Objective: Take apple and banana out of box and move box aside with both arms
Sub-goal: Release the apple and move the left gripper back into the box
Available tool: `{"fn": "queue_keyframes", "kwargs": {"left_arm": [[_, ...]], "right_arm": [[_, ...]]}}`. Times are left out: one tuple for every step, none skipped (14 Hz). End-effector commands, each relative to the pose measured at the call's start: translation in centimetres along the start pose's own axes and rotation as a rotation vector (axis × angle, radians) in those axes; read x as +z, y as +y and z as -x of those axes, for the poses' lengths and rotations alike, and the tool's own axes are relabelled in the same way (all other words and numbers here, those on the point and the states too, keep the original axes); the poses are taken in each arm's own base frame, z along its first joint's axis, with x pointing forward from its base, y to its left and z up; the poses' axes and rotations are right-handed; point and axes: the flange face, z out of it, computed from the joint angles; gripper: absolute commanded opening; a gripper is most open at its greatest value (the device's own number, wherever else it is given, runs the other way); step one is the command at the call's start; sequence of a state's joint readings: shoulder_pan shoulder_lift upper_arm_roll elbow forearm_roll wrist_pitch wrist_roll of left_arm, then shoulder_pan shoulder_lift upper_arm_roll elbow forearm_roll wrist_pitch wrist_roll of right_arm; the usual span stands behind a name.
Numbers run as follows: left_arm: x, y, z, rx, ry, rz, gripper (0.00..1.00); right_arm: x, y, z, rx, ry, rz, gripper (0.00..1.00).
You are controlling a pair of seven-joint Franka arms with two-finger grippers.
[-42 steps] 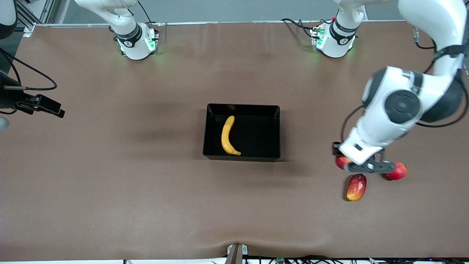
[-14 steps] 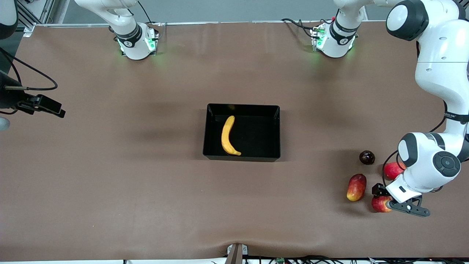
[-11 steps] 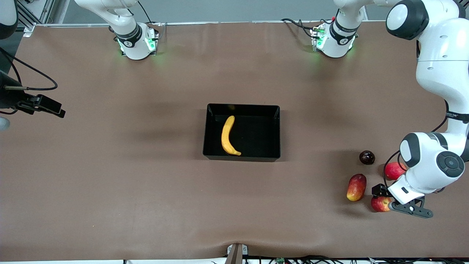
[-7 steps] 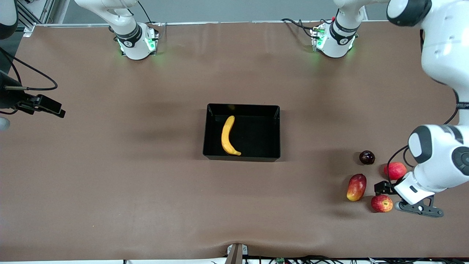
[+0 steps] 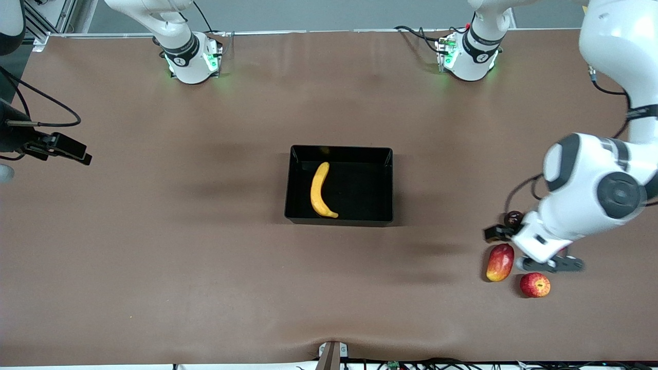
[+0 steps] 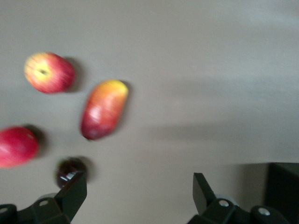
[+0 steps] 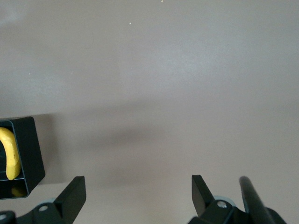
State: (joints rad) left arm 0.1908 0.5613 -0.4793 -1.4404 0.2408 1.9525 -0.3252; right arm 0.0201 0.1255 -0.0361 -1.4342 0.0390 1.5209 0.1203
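The black box (image 5: 389, 185) stands mid-table with the yellow banana (image 5: 320, 191) lying in it. The streaked red apple (image 5: 534, 284) lies on the table at the left arm's end, beside the mango (image 5: 499, 262). My left gripper (image 5: 550, 264) is open and empty, in the air over the fruit cluster. Its wrist view (image 6: 139, 193) shows the apple (image 6: 49, 72) and a corner of the box (image 6: 285, 186). My right gripper (image 5: 61, 147) waits at the right arm's end of the table, open and empty (image 7: 138, 193). Its wrist view shows the box (image 7: 28, 154) with the banana (image 7: 10, 156).
A small dark fruit (image 5: 513, 218) lies partly under the left hand. In the left wrist view it (image 6: 69, 170) lies beside the plain red fruit (image 6: 16, 146) and the mango (image 6: 103, 109). The plain red fruit is hidden by the left arm in the front view.
My left gripper let go of the apple, which now lies on the table. It rose and moved away from the front camera, over the mango and dark fruit. The right arm is unmoved.
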Motion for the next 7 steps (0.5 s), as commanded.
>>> {"fn": "queue_keyframes", "kwargs": {"left_arm": [[-0.3,6.4,4.4,-0.063,-0.027,0.013,1.0],[-0.2,9.6,5.8,-0.092,-0.027,0.026,1.0],[0.2,13.0,7.3,-0.098,-0.025,0.032,1.0],[0.5,16.2,8.7,-0.094,-0.012,0.027,1.0],[0.8,19.9,10.4,-0.081,0.002,0.016,1.0],[1.9,23.1,11.9,-0.08,0.016,0.009,1.0],[2.9,26.3,13.6,-0.085,0.044,0.011,1.0]], "right_arm": [[-0.2,-0.1,0.2,0.014,0.0,-0.006,1.0],[-0.2,0.0,0.2,0.017,0.0,-0.006,1.0],[-0.1,-0.1,0.2,0.015,-0.002,-0.006,1.0],[-0.1,-0.1,0.2,0.014,-0.002,-0.006,1.0],[-0.1,-0.1,0.2,0.012,-0.002,-0.006,1.0],[-0.1,-0.2,0.2,0.012,-0.002,-0.006,1.0],[-0.1,-0.2,0.2,0.012,-0.002,-0.006,1.0]]}}
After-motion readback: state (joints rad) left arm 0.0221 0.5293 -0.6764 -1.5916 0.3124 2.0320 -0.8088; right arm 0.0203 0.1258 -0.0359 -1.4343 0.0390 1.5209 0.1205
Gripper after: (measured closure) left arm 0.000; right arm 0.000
